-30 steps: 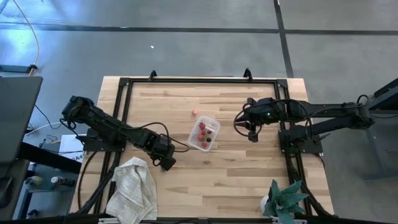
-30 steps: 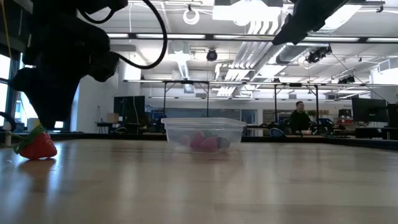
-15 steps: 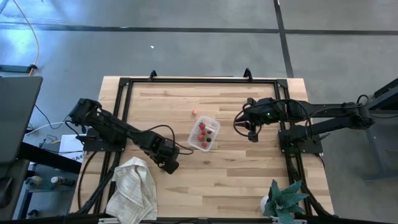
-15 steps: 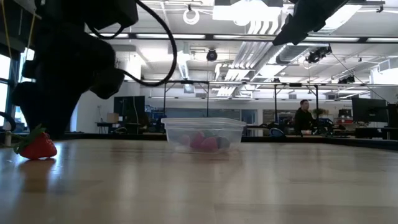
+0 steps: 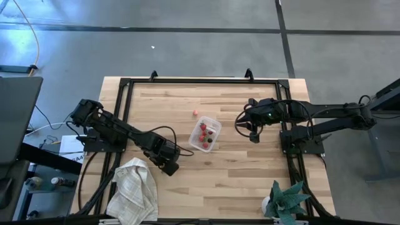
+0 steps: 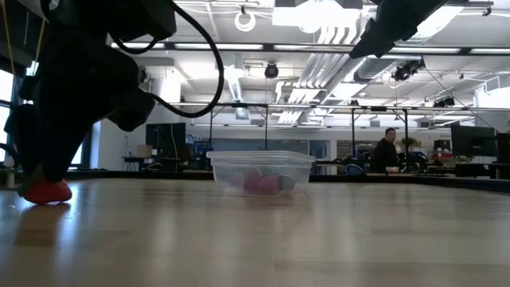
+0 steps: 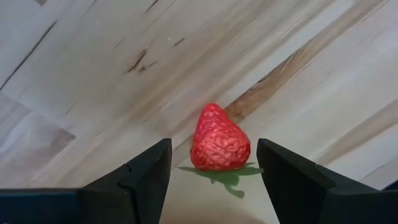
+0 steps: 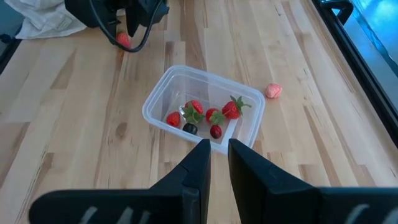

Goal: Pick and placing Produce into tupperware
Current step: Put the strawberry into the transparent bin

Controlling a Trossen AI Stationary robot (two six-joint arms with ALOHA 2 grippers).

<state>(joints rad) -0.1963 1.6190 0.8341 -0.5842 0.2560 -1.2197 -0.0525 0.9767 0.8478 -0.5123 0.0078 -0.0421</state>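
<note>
A red strawberry (image 7: 221, 140) lies on its side on the wooden table near the left front; it also shows in the low view (image 6: 48, 192). My left gripper (image 7: 214, 145) is open and low over it, one finger on either side, with small gaps showing. In the high view my left gripper (image 5: 170, 167) is near the towel. The clear tupperware (image 5: 205, 134) stands at the table's middle and holds several red and dark pieces (image 8: 205, 115). A small pink piece (image 5: 195, 113) lies on the table just beyond it. My right gripper (image 5: 253, 136) is shut and empty, hovering to the right of the tupperware.
A white cloth towel (image 5: 133, 187) lies at the near left, close to my left arm. A teal leafy plant (image 5: 286, 200) stands at the near right corner. A black frame (image 5: 200, 81) runs round the table. A person (image 6: 389, 150) is far off in the room behind.
My left gripper has gone a little toward the table's near edge and come down over the strawberry, so its fingers now stand on either side of it. The strawberry has stayed where it was.
</note>
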